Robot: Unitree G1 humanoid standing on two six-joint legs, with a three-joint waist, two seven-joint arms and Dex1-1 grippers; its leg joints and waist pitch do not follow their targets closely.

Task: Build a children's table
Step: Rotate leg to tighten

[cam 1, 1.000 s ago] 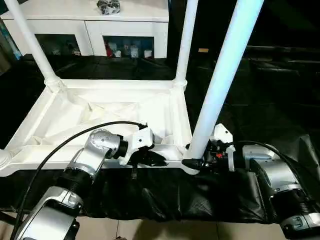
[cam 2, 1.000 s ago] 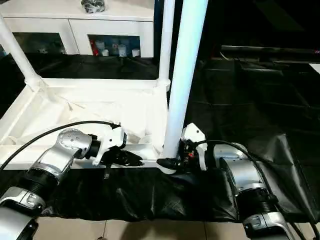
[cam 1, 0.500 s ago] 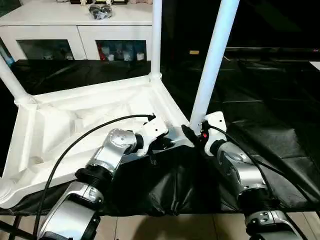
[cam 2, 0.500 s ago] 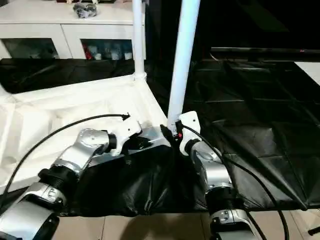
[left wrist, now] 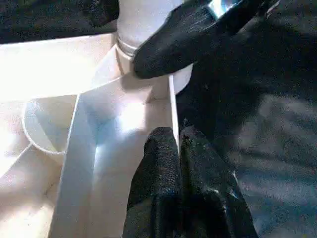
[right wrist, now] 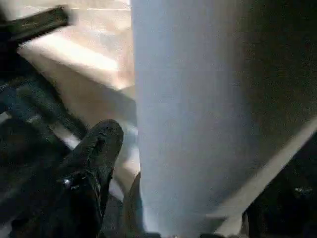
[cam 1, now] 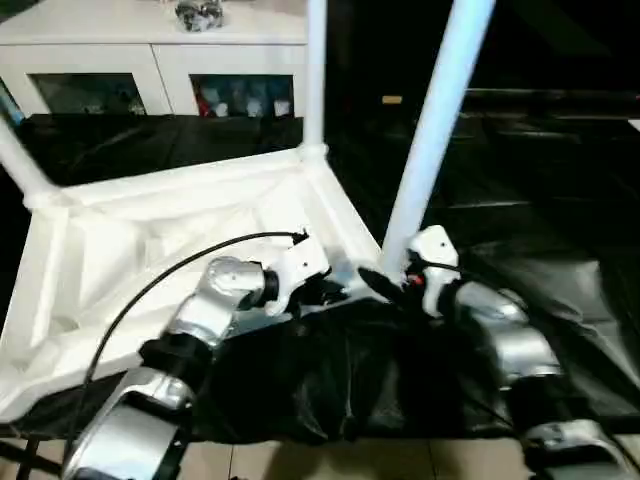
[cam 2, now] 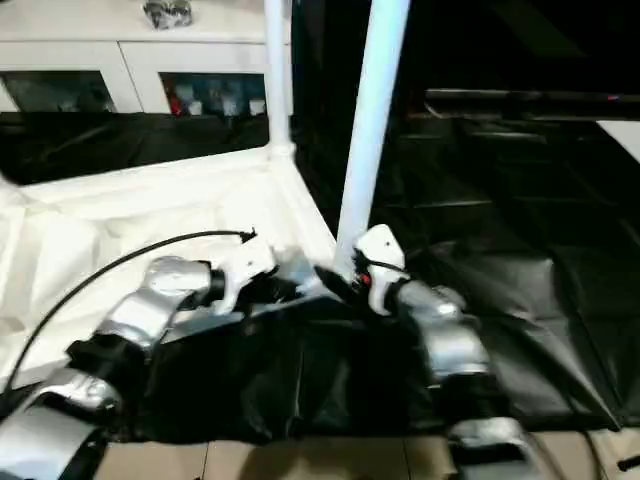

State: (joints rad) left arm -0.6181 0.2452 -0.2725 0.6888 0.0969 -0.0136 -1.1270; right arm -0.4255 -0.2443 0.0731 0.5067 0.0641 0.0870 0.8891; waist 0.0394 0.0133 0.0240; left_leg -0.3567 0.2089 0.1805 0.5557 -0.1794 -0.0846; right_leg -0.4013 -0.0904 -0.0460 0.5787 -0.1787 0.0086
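The white children's table [cam 1: 150, 240] lies upside down on a black cloth, ribbed underside up, with three legs rising from its corners. My left gripper [cam 1: 335, 292] is at the near rim beside the near right corner. In the left wrist view its fingers [left wrist: 158, 168] are shut on the thin rim wall. My right gripper [cam 1: 385, 283] is at the base of the near right leg [cam 1: 430, 130]. One finger [right wrist: 99, 144] lies against that leg [right wrist: 183, 114] and the other is hidden behind it.
A white glass-doored cabinet [cam 1: 150, 50] stands behind the table with a small dark object [cam 1: 198, 12] on top. The black cloth [cam 1: 350, 370] hangs in folds over the near edge in front of my arms. More black cloth lies to the right.
The table has turned relative to the cabinet, its near right corner swinging away from me, both grippers going with it. In the last half second my right forearm swung out to the right.
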